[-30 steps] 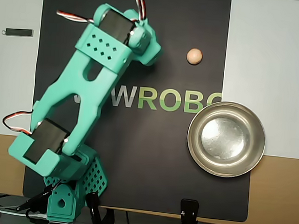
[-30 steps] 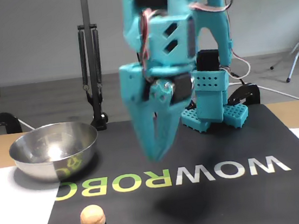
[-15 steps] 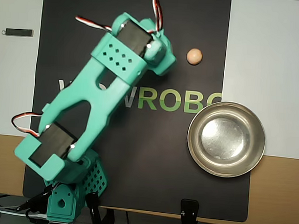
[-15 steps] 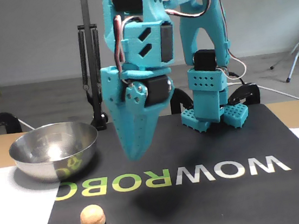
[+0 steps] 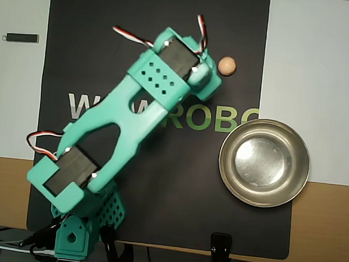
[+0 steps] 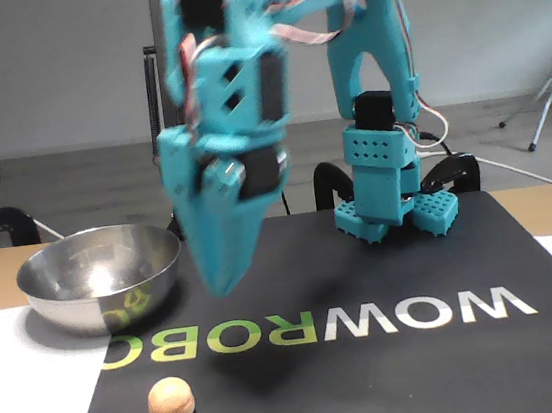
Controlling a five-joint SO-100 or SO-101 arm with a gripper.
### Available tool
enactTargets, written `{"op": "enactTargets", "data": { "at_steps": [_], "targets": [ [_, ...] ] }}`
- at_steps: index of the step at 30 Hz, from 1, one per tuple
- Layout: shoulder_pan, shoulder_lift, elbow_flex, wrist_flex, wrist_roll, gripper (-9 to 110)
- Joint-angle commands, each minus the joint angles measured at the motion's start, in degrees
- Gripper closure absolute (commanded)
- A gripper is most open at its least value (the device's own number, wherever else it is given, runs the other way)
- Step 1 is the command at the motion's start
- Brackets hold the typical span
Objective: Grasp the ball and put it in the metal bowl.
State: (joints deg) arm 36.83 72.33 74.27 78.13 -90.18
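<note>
Over the black mat, the end effector [image 6: 219,279] has swung toward the left of the fixed view, its jaws together and empty, so the approach is closing on the ball [image 6: 170,405]. That ball sits at lower left, below the tip and apart from it, outside the metal bowl [image 6: 100,276].

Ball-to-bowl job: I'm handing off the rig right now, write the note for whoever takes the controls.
Gripper: shut, empty, hanging above the black mat, pointed down, not yet over the ball.
Ball: untouched on the mat's near-left part in the fixed view, on a small dark base.
Metal bowl: empty, half on the mat, apart from the ball.
Done: nothing placed.
Left: open, descend, grasp, carry to bowl, release.
</note>
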Motion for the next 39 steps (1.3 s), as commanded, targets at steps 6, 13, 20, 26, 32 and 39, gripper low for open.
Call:
{"op": "enactTargets", "data": {
  "at_steps": [6,13,20,26,32,39],
  "targets": [
    [0.6,0.0,-2.2,-0.4,-8.3,101],
    [0.6,0.3,-2.2,-0.4,-16.0,101],
    [0.6,0.1,-2.2,-0.4,-20.9,101],
    [0.4,-0.2,-2.2,-0.4,-23.5,101],
    [0.2,-0.2,-2.2,-0.4,-23.5,101],
    [0.1,-0.6,-2.2,-0.4,-23.5,101]
  ]
}}
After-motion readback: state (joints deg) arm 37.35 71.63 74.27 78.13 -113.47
